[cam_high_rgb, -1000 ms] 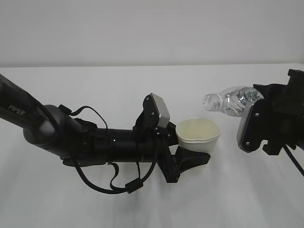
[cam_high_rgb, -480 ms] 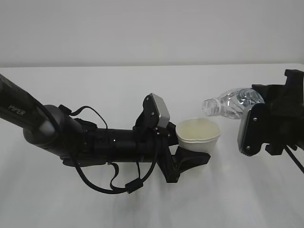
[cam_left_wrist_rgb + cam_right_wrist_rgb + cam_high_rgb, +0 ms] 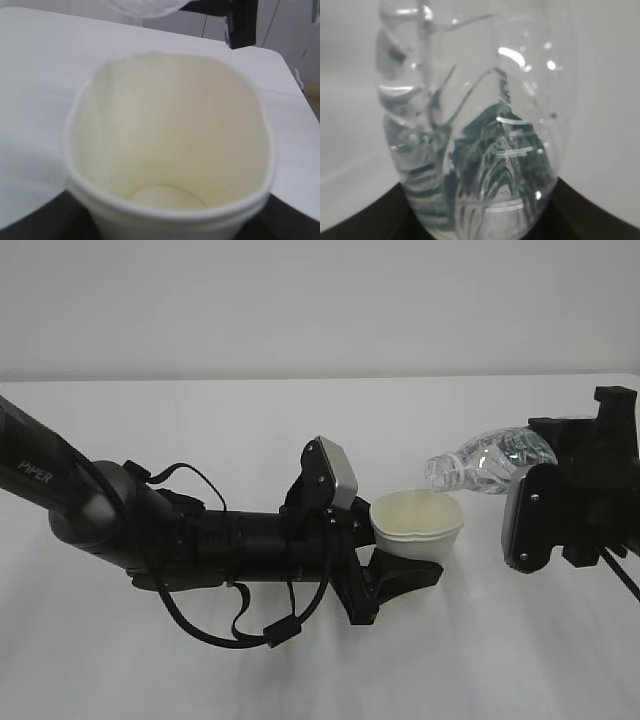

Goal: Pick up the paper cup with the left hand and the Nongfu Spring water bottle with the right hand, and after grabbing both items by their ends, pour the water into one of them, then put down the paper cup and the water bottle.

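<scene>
Paper cup (image 3: pixel 416 523), one, gripped by left fingers (image 3: pixel 400 575); right fingers (image 3: pixel 560 465) grip one bottle (image 3: pixel 487 461).

The left hand (image 3: pixel 400 578) is a matte black tubular arm with white "PIPER" lettering, thin looped black cables and a silver-grey rounded block beside its black fingers; the right hand (image 3: pixel 560 495) is blocky and black, with a silver-grey screwed plate and thick black cable.

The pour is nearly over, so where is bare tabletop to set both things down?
Bare white table lies behind the black left arm, and in front, between it and the black right arm. Crowded: around the cream paper cup and clear ribbed bottle.
</scene>
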Robot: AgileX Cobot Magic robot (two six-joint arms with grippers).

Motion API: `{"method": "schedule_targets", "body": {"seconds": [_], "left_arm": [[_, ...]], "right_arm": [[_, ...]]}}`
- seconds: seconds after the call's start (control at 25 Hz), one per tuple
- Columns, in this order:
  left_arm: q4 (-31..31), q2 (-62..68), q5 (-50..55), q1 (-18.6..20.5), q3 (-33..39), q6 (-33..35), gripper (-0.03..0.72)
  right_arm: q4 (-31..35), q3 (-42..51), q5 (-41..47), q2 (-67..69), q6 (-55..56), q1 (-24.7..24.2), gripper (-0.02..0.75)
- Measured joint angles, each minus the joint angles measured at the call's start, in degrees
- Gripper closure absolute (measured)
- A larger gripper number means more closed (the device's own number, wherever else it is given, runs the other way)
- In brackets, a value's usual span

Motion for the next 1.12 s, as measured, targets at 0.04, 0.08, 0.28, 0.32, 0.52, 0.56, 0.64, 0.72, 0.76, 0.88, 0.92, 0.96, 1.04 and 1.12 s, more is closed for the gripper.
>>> {"method": "schedule_targets", "body": {"seconds": [0.04, 0.08, 0.28, 0.32, 0.52, 0.56, 0.64, 0.72, 0.76, 0.88, 0.92, 0.96, 1.04, 1.12], "left_arm": [[0.0, 0.0, 0.0, 0.0, 0.0, 0.0, 0.239], [0.0, 0.0, 0.0, 0.0, 0.0, 0.0, 0.239], [0.0, 0.0, 0.0, 0.0, 0.0, 0.0, 0.239], [0.0, 0.0, 0.0, 0.0, 0.0, 0.0, 0.239], [0.0, 0.0, 0.0, 0.0, 0.0, 0.0, 0.239], [0.0, 0.0, 0.0, 0.0, 0.0, 0.0, 0.241], [0.0, 0.0, 0.0, 0.0, 0.0, 0.0, 0.242], [0.0, 0.0, 0.0, 0.0, 0.0, 0.0, 0.242], [0.0, 0.0, 0.0, 0.0, 0.0, 0.0, 0.242], [0.0, 0.0, 0.0, 0.0, 0.0, 0.0, 0.242], [0.0, 0.0, 0.0, 0.0, 0.0, 0.0, 0.242], [0.0, 0.0, 0.0, 0.0, 0.0, 0.0, 0.242], [0.0, 0.1, 0.0, 0.0, 0.0, -0.1, 0.242], [0.0, 0.1, 0.0, 0.0, 0.0, -0.1, 0.242]], "right_arm": [[0.0, 0.0, 0.0, 0.0, -0.1, 0.0, 0.346], [0.0, 0.0, 0.0, 0.0, -0.1, 0.0, 0.346], [0.0, 0.0, 0.0, 0.0, -1.6, 0.0, 0.346], [0.0, 0.0, 0.0, 0.0, -1.7, 0.0, 0.346], [0.0, 0.0, 0.0, 0.0, -2.2, 0.0, 0.346], [0.0, 0.0, 0.0, 0.0, -2.3, 0.0, 0.346], [0.0, 0.0, 0.0, 0.0, -2.5, 0.0, 0.346], [0.0, 0.0, 0.0, 0.0, -2.6, 0.0, 0.346], [-0.1, 0.0, 0.0, 0.0, -2.6, 0.0, 0.346], [-0.2, 0.0, 0.0, 0.0, -2.9, 0.0, 0.346], [-0.2, 0.0, 0.0, 0.0, -3.0, 0.0, 0.346], [-0.2, 0.0, 0.0, 0.0, -3.0, 0.0, 0.346], [-0.3, 0.0, -0.2, 0.0, -3.1, 0.0, 0.346], [-0.3, 0.0, -0.4, 0.0, -3.1, 0.0, 0.346]]}}
